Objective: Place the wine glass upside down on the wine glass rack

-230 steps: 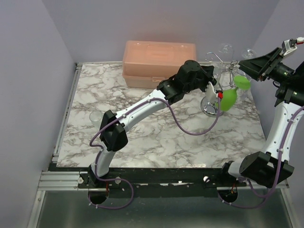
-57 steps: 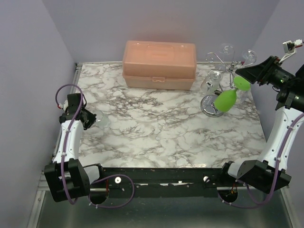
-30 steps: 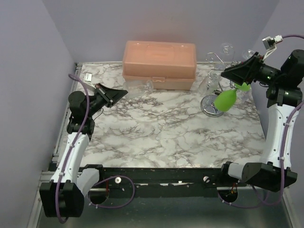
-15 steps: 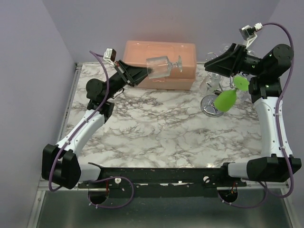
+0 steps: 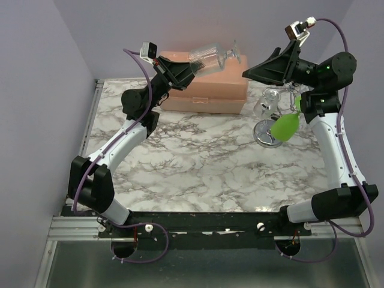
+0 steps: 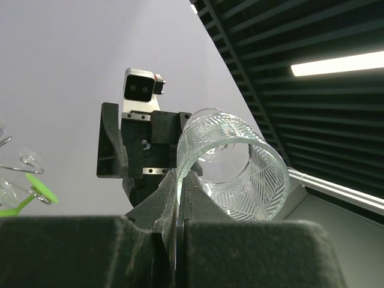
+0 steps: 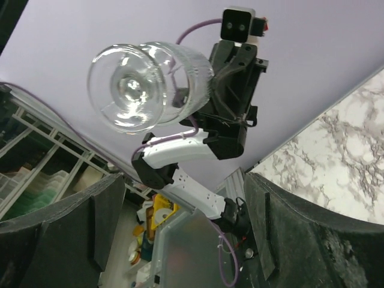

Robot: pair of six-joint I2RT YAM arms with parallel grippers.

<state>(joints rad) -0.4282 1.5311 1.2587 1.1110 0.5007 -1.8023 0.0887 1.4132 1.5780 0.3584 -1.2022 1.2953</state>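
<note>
My left gripper (image 5: 191, 67) is shut on the rim of a clear patterned wine glass (image 5: 210, 57). It holds the glass on its side high above the table, foot pointing right. In the left wrist view the fingers (image 6: 180, 183) pinch the glass (image 6: 234, 165) wall. My right gripper (image 5: 249, 73) is open and empty, level with the glass foot and a little to its right. In the right wrist view the glass (image 7: 144, 84) is ahead of the spread jaws. The silver wine glass rack (image 5: 265, 133) stands at the back right and bears a green glass (image 5: 288, 125) and a clear glass (image 5: 267, 103).
A pink lidded plastic box (image 5: 207, 84) stands at the back of the marble table (image 5: 204, 168), below the held glass. Lilac walls close in the back and both sides.
My left arm has raised the glass higher and further right, over the pink box. My right gripper has swung up and left from the rack toward the glass foot.
</note>
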